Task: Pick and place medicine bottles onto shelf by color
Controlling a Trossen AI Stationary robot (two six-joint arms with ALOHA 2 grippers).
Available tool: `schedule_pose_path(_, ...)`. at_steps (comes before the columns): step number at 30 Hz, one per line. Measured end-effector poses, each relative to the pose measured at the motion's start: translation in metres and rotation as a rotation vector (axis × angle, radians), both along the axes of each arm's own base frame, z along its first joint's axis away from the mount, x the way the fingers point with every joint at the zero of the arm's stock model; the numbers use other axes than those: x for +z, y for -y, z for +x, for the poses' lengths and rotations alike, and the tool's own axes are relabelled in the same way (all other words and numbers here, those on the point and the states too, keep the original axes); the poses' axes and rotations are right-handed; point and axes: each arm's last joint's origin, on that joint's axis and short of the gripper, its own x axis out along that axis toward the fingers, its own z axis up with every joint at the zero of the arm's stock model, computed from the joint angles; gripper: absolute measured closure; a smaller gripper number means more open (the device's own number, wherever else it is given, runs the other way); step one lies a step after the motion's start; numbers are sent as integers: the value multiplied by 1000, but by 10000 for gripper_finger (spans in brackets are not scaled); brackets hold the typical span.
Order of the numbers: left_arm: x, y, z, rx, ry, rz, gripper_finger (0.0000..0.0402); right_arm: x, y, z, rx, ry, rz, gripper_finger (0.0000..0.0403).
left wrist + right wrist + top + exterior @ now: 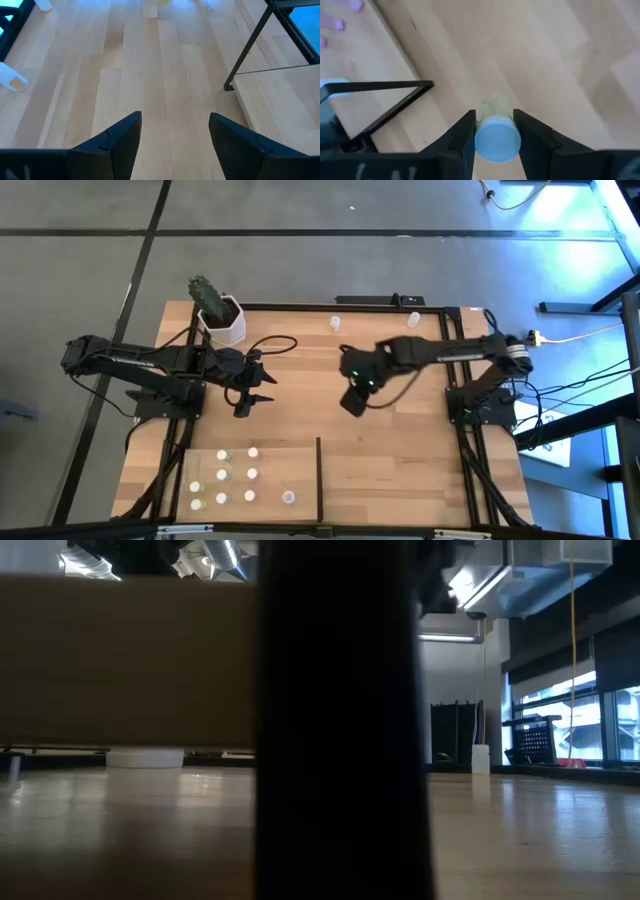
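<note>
Bottles (236, 476) dot the shelf (270, 465); right gripper (492, 131) clamps another bottle (496, 134), left gripper (172, 131) released.

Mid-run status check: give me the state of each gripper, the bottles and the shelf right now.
Right gripper: shut on a bottle, above the table's middle.
Left gripper: open, empty, over bare tabletop.
Shelf: several bottles standing on it.
Loose bottles: at the table's far edge.

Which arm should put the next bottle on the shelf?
The right one, probably. Its pincer is shut on a bottle, above the table's middle, so it only needs to carry it to the shelf. The left pincer is open and empty.
</note>
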Motion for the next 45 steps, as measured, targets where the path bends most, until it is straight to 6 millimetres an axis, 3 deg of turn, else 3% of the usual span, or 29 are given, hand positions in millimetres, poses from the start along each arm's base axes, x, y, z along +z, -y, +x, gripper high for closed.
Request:
schedule_pose_path(7, 0, 0, 0, -1, 0, 0, 176, -10, 29, 42, 149, -50, -72, 283)
schedule_pose_path(15, 0, 0, 0, -1, 0, 0, 176, -44, 45, 81, 283, -103, -121, 283)
schedule_pose_path(28, 0, 0, 0, 4, -1, -6, 176, -101, 48, 102, 441, -203, -160, 283)
schedule_pose_path(45, 0, 0, 0, 4, -1, -6, 176, -106, 48, 107, 430, -184, -163, 271)
